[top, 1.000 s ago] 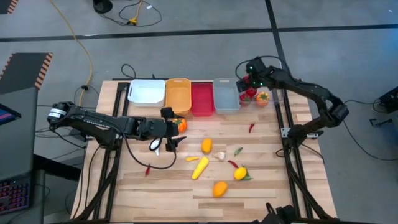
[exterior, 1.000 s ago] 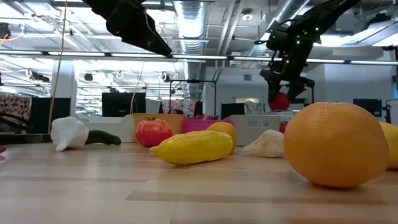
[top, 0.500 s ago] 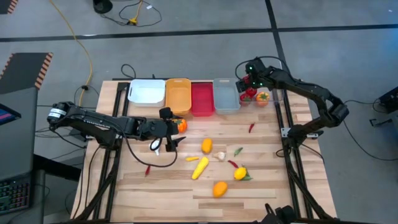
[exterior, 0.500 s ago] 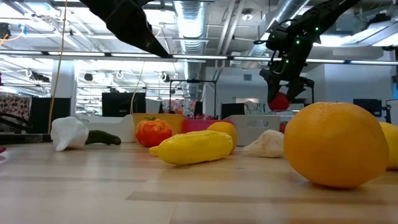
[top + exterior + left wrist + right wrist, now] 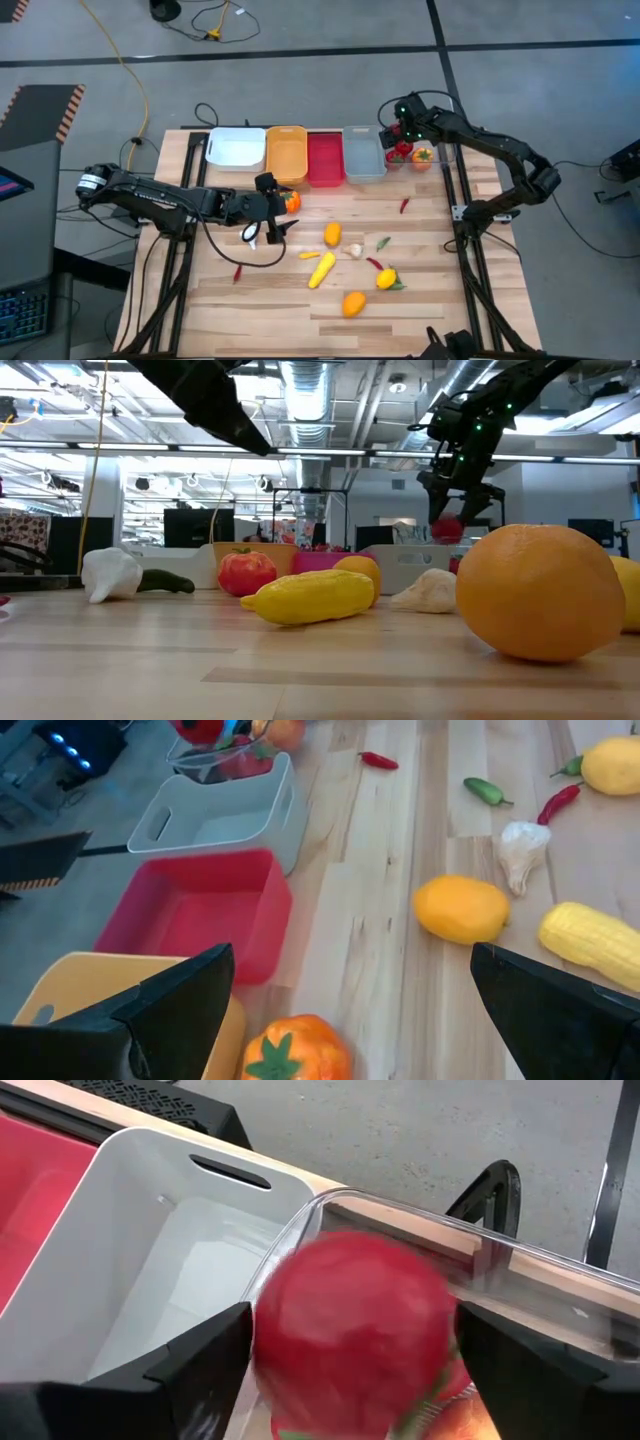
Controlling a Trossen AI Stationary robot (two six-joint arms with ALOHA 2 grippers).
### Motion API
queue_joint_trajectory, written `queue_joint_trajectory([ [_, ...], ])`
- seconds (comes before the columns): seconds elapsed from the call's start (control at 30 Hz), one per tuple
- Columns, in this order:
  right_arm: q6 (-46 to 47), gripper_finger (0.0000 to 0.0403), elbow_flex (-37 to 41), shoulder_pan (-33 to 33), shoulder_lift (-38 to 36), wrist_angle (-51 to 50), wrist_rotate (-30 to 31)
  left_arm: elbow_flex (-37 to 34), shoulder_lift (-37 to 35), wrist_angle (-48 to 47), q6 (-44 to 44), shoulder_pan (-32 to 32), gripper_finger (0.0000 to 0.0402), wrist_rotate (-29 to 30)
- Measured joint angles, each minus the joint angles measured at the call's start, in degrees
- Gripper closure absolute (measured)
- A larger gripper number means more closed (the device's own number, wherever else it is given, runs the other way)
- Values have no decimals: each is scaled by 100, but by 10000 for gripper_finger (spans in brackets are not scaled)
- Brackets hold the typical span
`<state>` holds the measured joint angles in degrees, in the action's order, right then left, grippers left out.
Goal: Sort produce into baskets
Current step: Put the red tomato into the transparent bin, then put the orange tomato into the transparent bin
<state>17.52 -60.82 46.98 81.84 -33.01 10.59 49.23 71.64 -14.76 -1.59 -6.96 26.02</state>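
Produce lies partly sorted, partly loose on the tabletop (image 5: 200, 300). The red tomato (image 5: 355, 1330) is within the right pincer (image 5: 402, 135), which hangs just above the clear basket (image 5: 436, 160). This pincer is releasing the tomato into the clear basket. Under that pincer, inside the clear basket, lie an orange pepper (image 5: 422, 154) and another red piece (image 5: 402, 151). Just beside the right pincer, toward the other arm, stands the grey basket (image 5: 364, 153), then the red basket (image 5: 325, 157), the orange basket (image 5: 286, 152) and the white basket (image 5: 237, 147), all 5 in 1 row.

The left pincer (image 5: 283, 207) is released, spread wide and holding nothing, high over the tabletop near the orange basket. An orange tomato-like piece (image 5: 295, 1048) lies just in front of it, between its 2 tips and not gripped. A white garlic (image 5: 250, 233) lies just beside this pincer, and 1 red chilli (image 5: 237, 272) lies farther off, nearer the tabletop's front edge.

Ahead of the left pincer, well apart, rest a yellow-orange fruit (image 5: 332, 234), a second garlic (image 5: 353, 251), a yellow corn (image 5: 321, 269), a green piece (image 5: 383, 242), a second red chilli (image 5: 374, 264), a lemon (image 5: 386, 279) and an orange (image 5: 352, 303). A third red chilli (image 5: 404, 205) lies alone between both pincers, nearer the right one.
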Motion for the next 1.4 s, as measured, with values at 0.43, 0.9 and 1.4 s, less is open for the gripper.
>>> queue_joint_trajectory([
  [0.43, 1, 16, 0, -7, 0, 0, -4, -482, -4, 71, 1536, 2, 9, 414],
  [0.9, 2, 14, -11, -17, -7, -4, -7, -1398, -4, 698, 2365, 4, 10, 1101],
  [1.4, 0, 14, -781, -594, -13, -6, -7, -2045, 710, 2139, 2543, 127, 10, 1552],
])
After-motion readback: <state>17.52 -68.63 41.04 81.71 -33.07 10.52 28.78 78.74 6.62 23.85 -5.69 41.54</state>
